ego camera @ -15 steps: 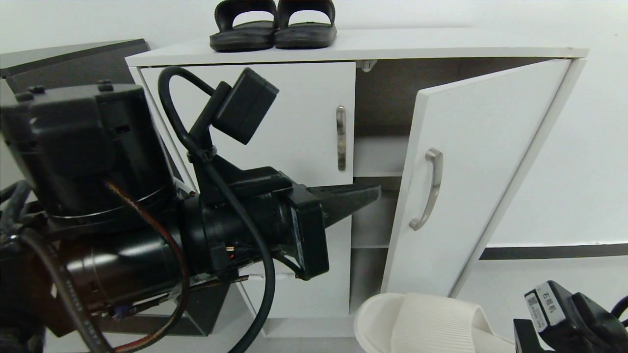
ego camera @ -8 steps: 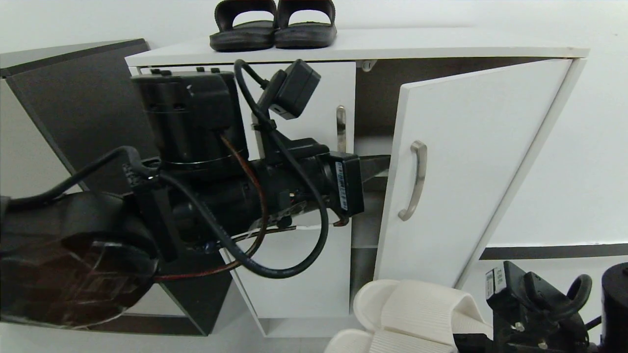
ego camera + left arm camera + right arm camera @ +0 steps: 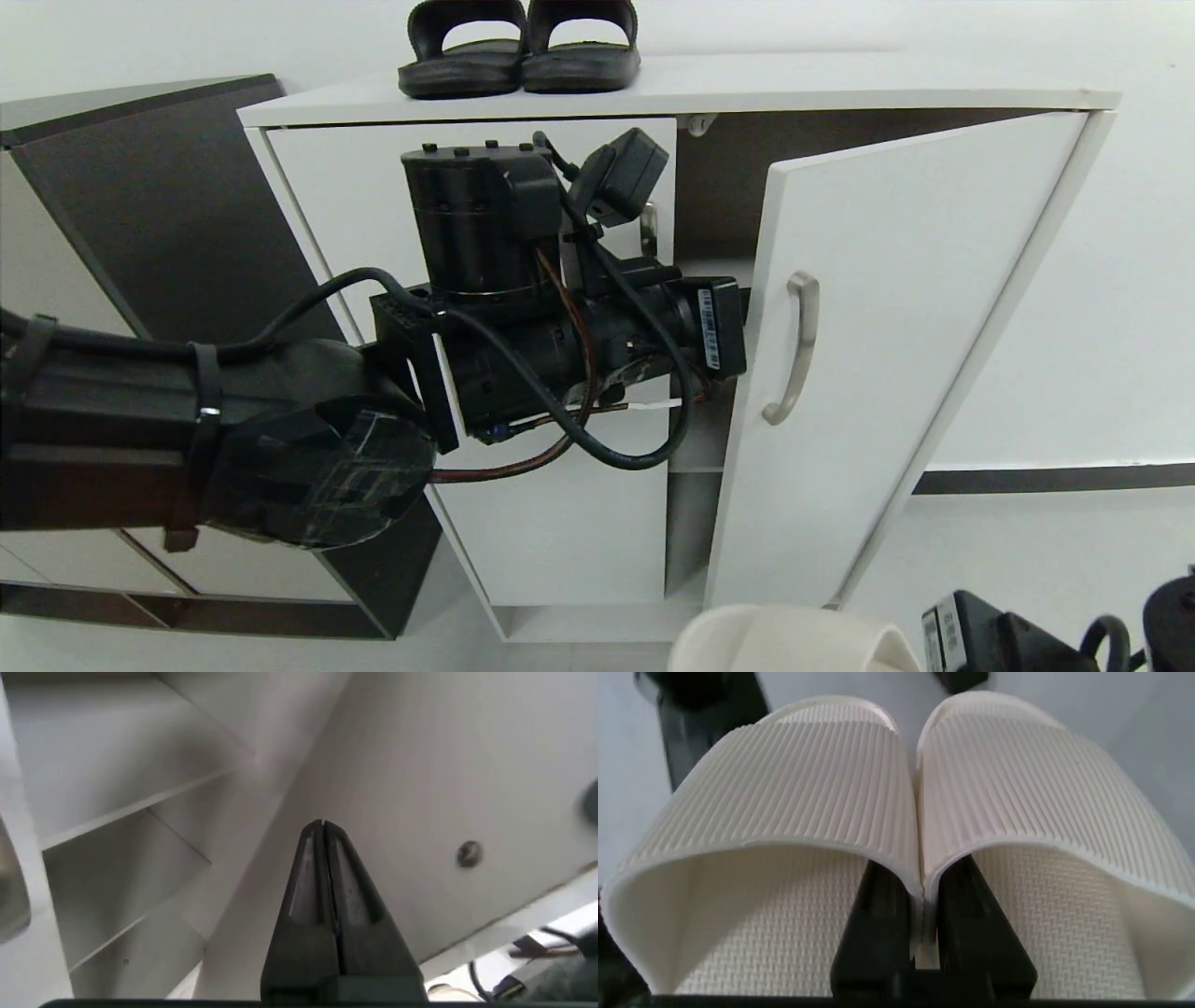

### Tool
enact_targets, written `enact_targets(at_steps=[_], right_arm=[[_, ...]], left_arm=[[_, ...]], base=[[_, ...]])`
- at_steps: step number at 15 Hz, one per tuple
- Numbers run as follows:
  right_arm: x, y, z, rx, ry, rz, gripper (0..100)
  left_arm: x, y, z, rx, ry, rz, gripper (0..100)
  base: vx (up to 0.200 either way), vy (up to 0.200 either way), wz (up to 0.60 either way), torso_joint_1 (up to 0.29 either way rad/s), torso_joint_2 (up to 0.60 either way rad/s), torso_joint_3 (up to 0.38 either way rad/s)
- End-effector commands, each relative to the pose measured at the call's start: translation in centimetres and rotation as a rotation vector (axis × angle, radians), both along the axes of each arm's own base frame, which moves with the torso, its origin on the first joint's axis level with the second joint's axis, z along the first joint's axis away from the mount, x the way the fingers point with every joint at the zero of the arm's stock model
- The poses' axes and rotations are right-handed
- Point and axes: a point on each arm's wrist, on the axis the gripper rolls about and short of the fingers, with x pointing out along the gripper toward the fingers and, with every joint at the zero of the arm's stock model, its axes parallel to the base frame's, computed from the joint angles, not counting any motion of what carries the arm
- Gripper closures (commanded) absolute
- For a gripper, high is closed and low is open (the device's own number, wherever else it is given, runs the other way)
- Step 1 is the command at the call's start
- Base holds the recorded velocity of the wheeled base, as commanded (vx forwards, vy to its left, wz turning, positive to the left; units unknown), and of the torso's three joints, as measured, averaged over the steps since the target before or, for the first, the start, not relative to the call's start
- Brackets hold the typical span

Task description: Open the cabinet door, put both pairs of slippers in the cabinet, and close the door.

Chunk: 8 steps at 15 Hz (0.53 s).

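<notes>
White cabinet point(image 3: 653, 89): the right-hand door point(image 3: 896, 355) is standing part open, hinged at its right edge, and the left-hand door point(image 3: 355, 215) is shut. Left gripper point(image 3: 322, 835) is reaching into the gap behind the open door, fingers pressed together with nothing between them. Its tip is lying near the door's inner face, by the screw point(image 3: 467, 852) of the handle point(image 3: 794, 350); contact with the panel cannot be told. Shelves point(image 3: 131, 812) are showing beyond it. Right gripper point(image 3: 922, 919) is sitting low on the near side, below the open door's lower edge. It is pinching the two adjoining strap walls of the cream slippers point(image 3: 803, 812), so both are hanging as one pair. Black slippers point(image 3: 521, 51) are resting on the cabinet top, left of centre.

Judgement: the step in hand is swinging the door wider, and no pair is stowed yet. To do it well:
- Push with the flat of the closed fingers on the inner face near the free edge.
- Follow the hinge arc out to the right, not straight ahead, and go slowly so the tip is not slipping off the panel.
- Hold the cream pair low and clear of the door's sweep until the opening is taking both slippers.
</notes>
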Motion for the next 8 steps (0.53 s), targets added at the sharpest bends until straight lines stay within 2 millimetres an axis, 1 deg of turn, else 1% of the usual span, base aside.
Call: enact_targets(at_steps=[1, 2, 3, 4, 5, 6, 8], right_arm=[[-1.3, -0.7, -0.6, -0.018, -0.013, 0.055, 100], [-1.7, -1.0, -0.9, -0.027, -0.017, 0.073, 100], [-2.1, -1.2, -1.1, -0.033, -0.021, 0.092, 100], [-2.8, -1.5, -1.4, -0.041, -0.032, 0.131, 100], [-3.1, -1.7, -1.4, -0.041, -0.042, 0.146, 100], [-3.2, -1.9, -1.5, -0.044, -0.046, 0.150, 100], [-3.1, -1.8, -1.4, -0.039, -0.047, 0.148, 100]], left_arm=[[0.1, -0.1, -0.3, 0.006, 0.004, 0.000, 100], [-0.3, -0.4, -0.4, 0.012, 0.004, -0.010, 100], [-1.6, -1.1, -1.0, 0.031, 0.006, -0.044, 100], [-3.6, -1.9, -1.3, 0.039, -0.030, -0.095, 100], [-4.8, -2.4, -1.4, 0.034, -0.049, -0.122, 100], [-5.6, -2.7, -1.3, 0.030, -0.054, -0.133, 100], [-5.6, -2.8, -1.6, 0.037, -0.050, -0.113, 100]], base=[[-0.200, 0.000, 0.00, 0.007, 0.00, 0.002], [-0.200, 0.000, 0.00, 0.002, 0.00, 0.002], [-0.200, 0.000, 0.00, 0.002, 0.00, 0.002], [-0.200, 0.000, 0.00, 0.002, 0.00, 0.002], [-0.200, 0.000, 0.00, -0.012, 0.00, 0.002], [-0.200, 0.000, 0.00, -0.007, 0.00, 0.007], [-0.200, 0.000, 0.00, 0.000, 0.00, 0.005]])
